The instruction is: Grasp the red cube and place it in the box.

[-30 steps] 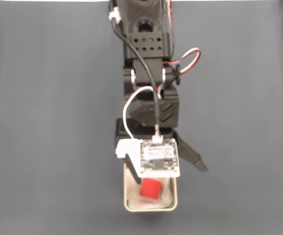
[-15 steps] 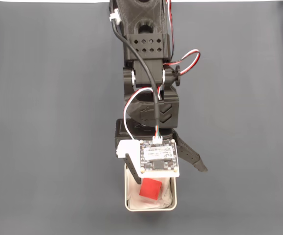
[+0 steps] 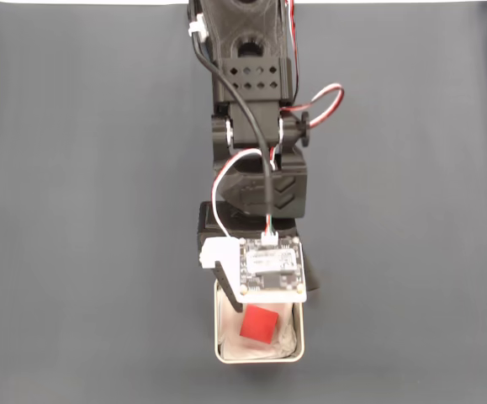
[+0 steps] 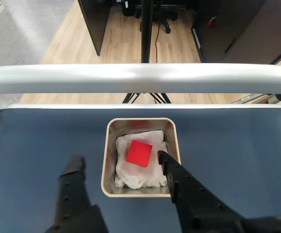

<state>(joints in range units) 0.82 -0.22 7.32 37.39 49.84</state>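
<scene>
While red cube [image 3: 259,324] sits in box [image 3: 220,349] | tool [image 4: 118,162] narrower than before, jaws still apart

Fixed view: high above, looking straight down on table [image 3: 75,210], arm and box [image 3: 259,357]. Wrist view: rides behind gripper [image 4: 118,158], close, facing forward and down past table rail to room floor. Shared: box [image 4: 109,145], cube [image 3: 259,324] [image 4: 139,153], table around them.

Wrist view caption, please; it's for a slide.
Red cube lying on the white lining inside the box, the open end effector hovering beside it.
</scene>
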